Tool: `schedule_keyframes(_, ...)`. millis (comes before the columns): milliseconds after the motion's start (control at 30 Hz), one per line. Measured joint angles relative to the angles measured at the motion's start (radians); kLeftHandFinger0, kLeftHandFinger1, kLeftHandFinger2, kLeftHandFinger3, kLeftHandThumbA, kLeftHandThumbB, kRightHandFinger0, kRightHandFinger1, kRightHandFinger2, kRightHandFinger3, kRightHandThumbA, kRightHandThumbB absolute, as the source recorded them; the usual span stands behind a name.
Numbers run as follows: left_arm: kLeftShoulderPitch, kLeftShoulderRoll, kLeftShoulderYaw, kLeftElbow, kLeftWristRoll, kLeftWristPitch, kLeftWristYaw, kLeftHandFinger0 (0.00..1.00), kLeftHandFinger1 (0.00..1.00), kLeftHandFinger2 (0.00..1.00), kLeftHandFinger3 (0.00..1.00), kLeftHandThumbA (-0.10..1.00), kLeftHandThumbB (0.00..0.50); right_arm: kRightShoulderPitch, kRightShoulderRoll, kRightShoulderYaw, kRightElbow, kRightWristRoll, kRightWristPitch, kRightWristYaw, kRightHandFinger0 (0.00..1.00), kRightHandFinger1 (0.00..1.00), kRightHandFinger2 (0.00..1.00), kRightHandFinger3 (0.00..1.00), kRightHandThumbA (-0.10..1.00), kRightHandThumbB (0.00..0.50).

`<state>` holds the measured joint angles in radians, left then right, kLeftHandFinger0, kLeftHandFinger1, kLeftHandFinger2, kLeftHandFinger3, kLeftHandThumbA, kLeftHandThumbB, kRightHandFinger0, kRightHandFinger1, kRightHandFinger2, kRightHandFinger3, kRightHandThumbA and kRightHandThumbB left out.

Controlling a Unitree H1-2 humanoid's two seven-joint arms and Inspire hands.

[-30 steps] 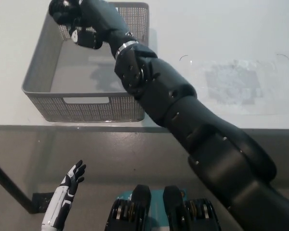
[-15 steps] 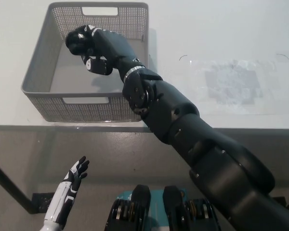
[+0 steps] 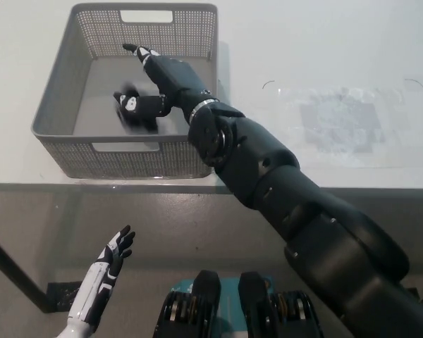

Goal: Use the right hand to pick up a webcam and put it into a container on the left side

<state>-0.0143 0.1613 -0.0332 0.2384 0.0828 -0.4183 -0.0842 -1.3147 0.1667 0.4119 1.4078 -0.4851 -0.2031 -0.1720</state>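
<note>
- Grey perforated plastic basket (image 3: 63, 151) sits at the left of the white table (image 3: 324, 42), and my black right hand (image 3: 158, 74) reaches into it from the right
- I see the hand spread apart, one finger pointing toward the basket's far wall, with nothing visibly clasped
- The small black webcam shows as a motion-blurred dark shape low inside the basket, just beside the hand; I cannot tell whether it touches the floor or a fingertip
- I judge the webcam light and rigid, a hard smooth plastic shell that can slip in hard fingers; the lens face is the fragile part
- If I need to take it again, I would close on the sides of the body, away from the lens, and avoid any hinge or clip
- A clear plastic sheet (image 3: 338, 120) lies flat on the table to the right, well apart from the basket
- My white left hand (image 3: 106, 271) rests below the table edge at lower left, fingers apart, holding nothing
</note>
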Motion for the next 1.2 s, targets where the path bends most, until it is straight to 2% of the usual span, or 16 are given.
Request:
schedule_keyframes(300, 0.000, 0.000, -0.005, 0.000, 0.000, 0.000, -0.003, 1.00, 1.00, 1.00, 1.00, 1.00, 0.217, -0.007, -0.030, -0.040, -0.015, 0.030, 0.001, 0.086, 1.00, 1.00, 1.00, 1.00, 1.00, 0.496)
schedule_keyframes(400, 0.000, 0.000, -0.007, 0.000, 0.000, 0.000, -0.003, 1.00, 1.00, 1.00, 1.00, 1.00, 0.215, -0.010, -0.035, -0.070, -0.031, 0.044, 0.000, 0.103, 1.00, 1.00, 1.00, 1.00, 1.00, 0.478)
schedule_keyframes(433, 0.000, 0.000, -0.008, 0.000, 0.000, 0.000, -0.003, 1.00, 1.00, 1.00, 1.00, 1.00, 0.217, -0.011, -0.037, -0.078, -0.040, 0.049, 0.000, 0.107, 1.00, 1.00, 1.00, 1.00, 1.00, 0.494)
schedule_keyframes(500, 0.000, 0.000, -0.008, 0.000, 0.000, 0.001, -0.004, 1.00, 1.00, 1.00, 1.00, 1.00, 0.220, -0.013, -0.045, -0.118, -0.076, 0.072, -0.001, 0.123, 1.00, 1.00, 1.00, 1.00, 1.00, 0.496)
schedule_keyframes(567, -0.001, 0.001, -0.008, 0.000, -0.001, 0.001, -0.006, 1.00, 1.00, 1.00, 1.00, 1.00, 0.226, -0.018, -0.059, -0.164, -0.131, 0.099, -0.006, 0.137, 1.00, 1.00, 1.00, 1.00, 1.00, 0.485)
schedule_keyframes(600, -0.001, 0.002, -0.008, 0.000, -0.002, 0.001, -0.008, 1.00, 1.00, 1.00, 1.00, 1.00, 0.229, -0.020, -0.067, -0.186, -0.162, 0.113, -0.008, 0.142, 1.00, 1.00, 1.00, 1.00, 1.00, 0.456)
schedule_keyframes(933, -0.001, 0.004, -0.010, 0.005, -0.002, 0.006, -0.013, 1.00, 1.00, 1.00, 1.00, 1.00, 0.213, 0.035, -0.154, -0.285, -0.557, 0.180, 0.018, 0.192, 1.00, 1.00, 1.00, 1.00, 1.00, 0.467)
schedule_keyframes(1133, -0.001, 0.004, -0.010, 0.008, -0.001, 0.008, -0.013, 1.00, 1.00, 1.00, 1.00, 1.00, 0.237, 0.148, -0.195, -0.295, -0.778, 0.195, 0.056, 0.222, 1.00, 1.00, 1.00, 1.00, 1.00, 0.424)
schedule_keyframes(1200, -0.001, 0.004, -0.010, 0.010, -0.001, 0.008, -0.013, 1.00, 1.00, 1.00, 1.00, 1.00, 0.225, 0.197, -0.212, -0.297, -0.848, 0.200, 0.068, 0.230, 1.00, 1.00, 1.00, 1.00, 1.00, 0.408)
